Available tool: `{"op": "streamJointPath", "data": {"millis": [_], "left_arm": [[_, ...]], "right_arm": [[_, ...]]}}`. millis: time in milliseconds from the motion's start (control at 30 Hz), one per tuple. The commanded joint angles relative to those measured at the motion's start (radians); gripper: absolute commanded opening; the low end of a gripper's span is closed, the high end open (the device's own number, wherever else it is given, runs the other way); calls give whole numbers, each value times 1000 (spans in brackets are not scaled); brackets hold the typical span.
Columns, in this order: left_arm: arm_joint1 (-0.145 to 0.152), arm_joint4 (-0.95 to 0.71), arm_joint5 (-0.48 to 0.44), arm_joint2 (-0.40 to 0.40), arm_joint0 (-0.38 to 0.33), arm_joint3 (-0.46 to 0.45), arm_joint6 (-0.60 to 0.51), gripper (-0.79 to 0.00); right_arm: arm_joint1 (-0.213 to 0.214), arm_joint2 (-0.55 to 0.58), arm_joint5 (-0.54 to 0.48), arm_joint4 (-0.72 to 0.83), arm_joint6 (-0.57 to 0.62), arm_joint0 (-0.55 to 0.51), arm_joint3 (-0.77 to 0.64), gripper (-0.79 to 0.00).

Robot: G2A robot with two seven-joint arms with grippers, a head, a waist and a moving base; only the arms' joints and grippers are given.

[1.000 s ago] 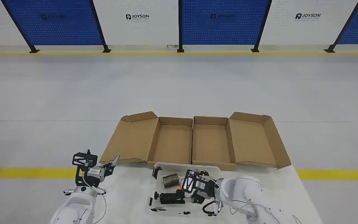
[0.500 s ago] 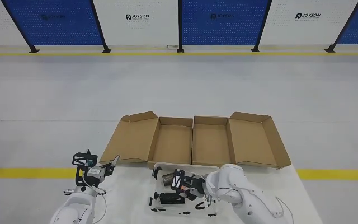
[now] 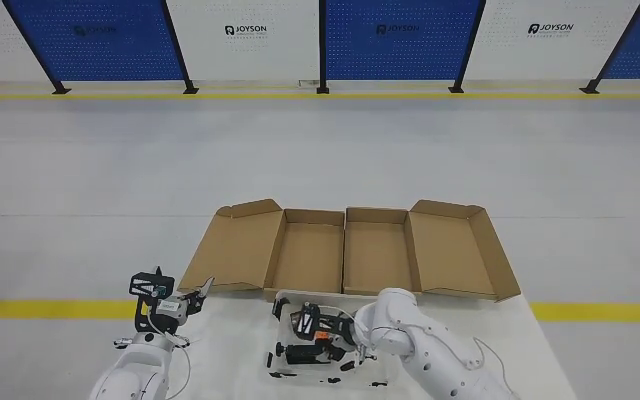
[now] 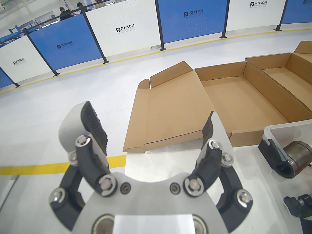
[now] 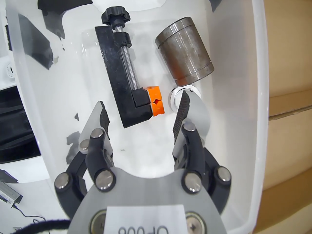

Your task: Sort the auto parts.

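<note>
You'll see the right gripper (image 5: 143,103) has slid further left across the clear bin (image 5: 253,74) vs 1 s ago. Its fingers are apart w/ nothing in them, over the orange end of the black clamp (image 5: 117,74). The steel cylinder (image 5: 184,51) lies beside the clamp in the bin. Left gripper (image 4: 148,112) hasn't budged, also spread wide, left of the bin
</note>
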Motion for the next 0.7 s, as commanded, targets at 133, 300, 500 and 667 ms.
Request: {"op": "streamJointPath", "data": {"millis": [133, 300, 500, 667], "left_arm": [[0, 0, 0, 0, 0, 0, 0, 0], [0, 0, 0, 0, 0, 0, 0, 0], [0, 0, 0, 0, 0, 0, 0, 0], [0, 0, 0, 0, 0, 0, 0, 0]], "right_arm": [[-10, -25, 15, 7, -3, 26, 34, -409], [-18, -51, 20, 13, 22, 40, 62, -462], [-15, -52, -10, 33, 23, 40, 61, -785], [17, 27, -76, 86, 29, 2, -21, -785]]}}
